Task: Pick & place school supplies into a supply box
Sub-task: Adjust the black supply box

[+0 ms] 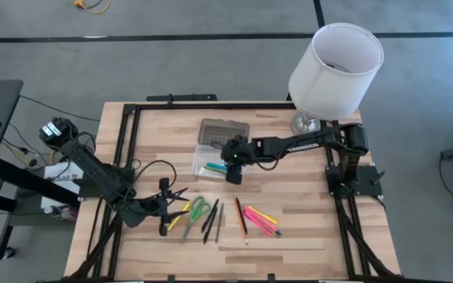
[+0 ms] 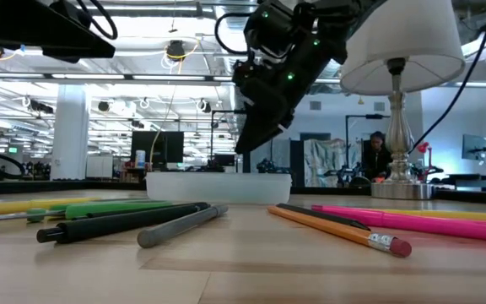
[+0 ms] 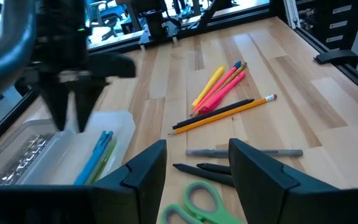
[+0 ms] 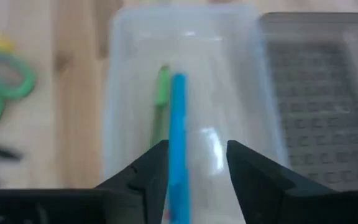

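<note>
**Above the open case, right gripper empty**

Over the supply box (image 1: pixel 215 159), the right gripper (image 1: pixel 233 174) hangs with its jaws apart and nothing between them. Clear tray near table centre, ribbed grey lid (image 1: pixel 223 130) folded back flat on the far side. Inside the tray: a blue pen (image 4: pixel 178 140) and a green pen (image 4: pixel 161 102), lying side by side lengthwise.

Left gripper (image 1: pixel 166 207) is raised at the front left of the table, jaws open, holding nothing, just beside the green-handled scissors (image 1: pixel 198 211).

Loose supplies on the wood in front of the box: scissors, then two black pens (image 3: pixel 205 168) and a grey pen (image 3: pixel 244 152) close together; an orange pencil (image 3: pixel 224 115) with a black pencil (image 3: pixel 214 112) right against it; farther right a bundle of pink highlighters (image 1: pixel 258 218) and a yellow one (image 3: pixel 208 86), touching.

White lamp (image 1: pixel 335 69) stands at the far right corner, well apart from the box
</note>
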Controlling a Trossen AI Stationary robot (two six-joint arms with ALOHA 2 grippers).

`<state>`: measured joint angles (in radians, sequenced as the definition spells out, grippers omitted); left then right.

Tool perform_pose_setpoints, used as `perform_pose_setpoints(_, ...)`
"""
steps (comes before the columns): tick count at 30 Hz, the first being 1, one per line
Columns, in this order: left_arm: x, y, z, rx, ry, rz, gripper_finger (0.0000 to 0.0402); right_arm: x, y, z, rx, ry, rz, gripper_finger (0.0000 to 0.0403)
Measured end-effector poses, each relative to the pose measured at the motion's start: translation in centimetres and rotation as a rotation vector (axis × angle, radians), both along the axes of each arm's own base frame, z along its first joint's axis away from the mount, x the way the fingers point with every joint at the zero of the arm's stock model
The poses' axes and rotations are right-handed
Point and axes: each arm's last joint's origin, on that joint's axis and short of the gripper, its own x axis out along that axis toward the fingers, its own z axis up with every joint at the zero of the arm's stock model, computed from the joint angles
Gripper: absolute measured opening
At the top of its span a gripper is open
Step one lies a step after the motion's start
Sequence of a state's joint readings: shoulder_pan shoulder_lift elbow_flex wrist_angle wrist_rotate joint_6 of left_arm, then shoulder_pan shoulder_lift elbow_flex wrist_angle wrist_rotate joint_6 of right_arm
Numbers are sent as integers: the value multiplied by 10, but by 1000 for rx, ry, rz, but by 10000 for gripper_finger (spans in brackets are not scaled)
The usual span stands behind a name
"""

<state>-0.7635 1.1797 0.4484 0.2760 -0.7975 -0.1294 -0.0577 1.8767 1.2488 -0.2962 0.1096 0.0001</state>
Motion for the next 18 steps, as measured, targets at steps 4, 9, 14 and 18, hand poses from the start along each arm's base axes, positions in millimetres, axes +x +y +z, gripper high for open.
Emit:
perform_pose_setpoints(4, 0, 0, 0, -15, 1, 6, 169, -4, 7, -3, -53, 60, 11, 154)
perform_pose_setpoints(9, 0, 0, 0, -33, -1, 12, 169, -9, 3, -11, -78, 95, 2, 140)
perform_pose_setpoints(14, 0, 0, 0, -32, 0, 12, 169, -14, 3, -20, -81, 150, 17, 131)
perform_pose_setpoints(18, -1, 1, -2, -23, 13, 15, 169, -14, 7, -21, -86, 155, 35, 128)
